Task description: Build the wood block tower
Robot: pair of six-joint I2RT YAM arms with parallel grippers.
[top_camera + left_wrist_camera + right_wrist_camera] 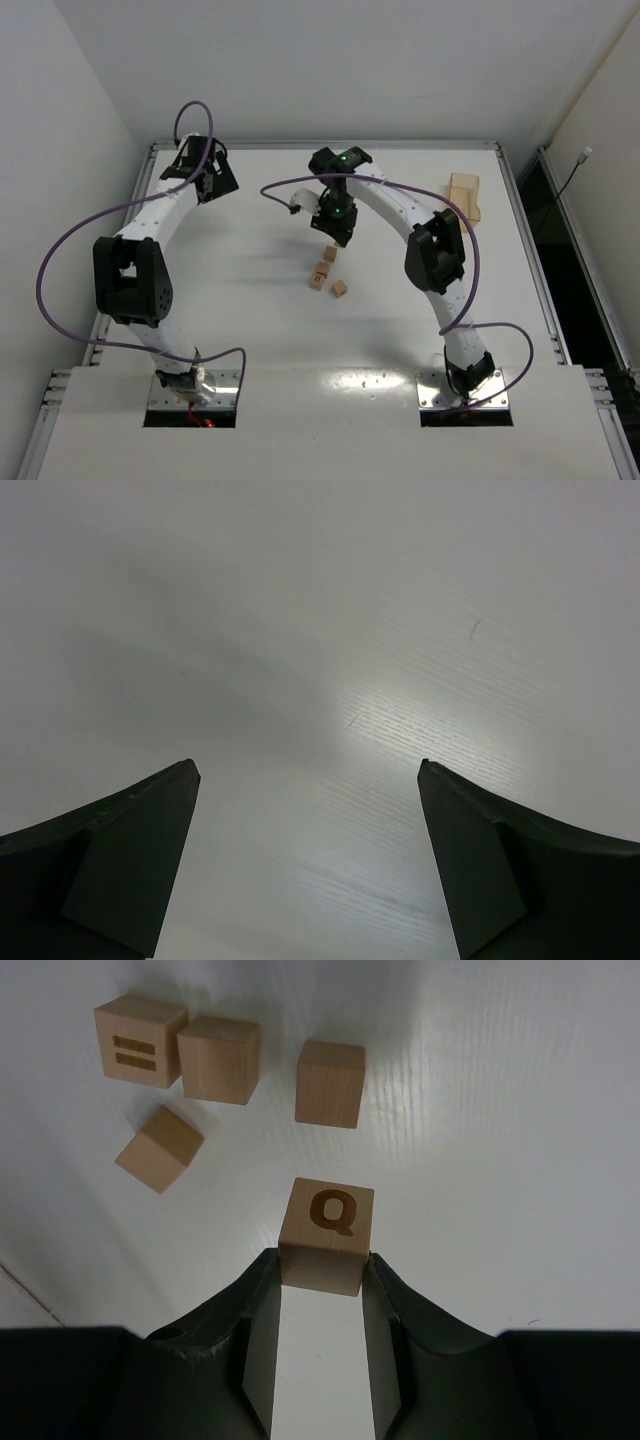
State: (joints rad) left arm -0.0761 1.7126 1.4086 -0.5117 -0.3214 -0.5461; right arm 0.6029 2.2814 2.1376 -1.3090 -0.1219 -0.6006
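My right gripper (322, 1260) is shut on a pale tan wood block marked Q (330, 1220), pinched at its lower sides. In the top view that gripper (336, 230) hangs over the table's middle, and I cannot make out the Q block there. Several more wood blocks lie loose just beyond it: one with two dark bars (140, 1040), a plain one touching it (218, 1058), one apart (330, 1082) and a tilted one (158, 1148). They show in the top view as a small cluster (322, 270). No tower stands. My left gripper (308, 770) is open and empty at the far left (212, 180).
An open pale wooden box lies at the back right of the white table (250, 330). A raised rim (330, 145) runs along the table's far edge. Purple cables loop off both arms.
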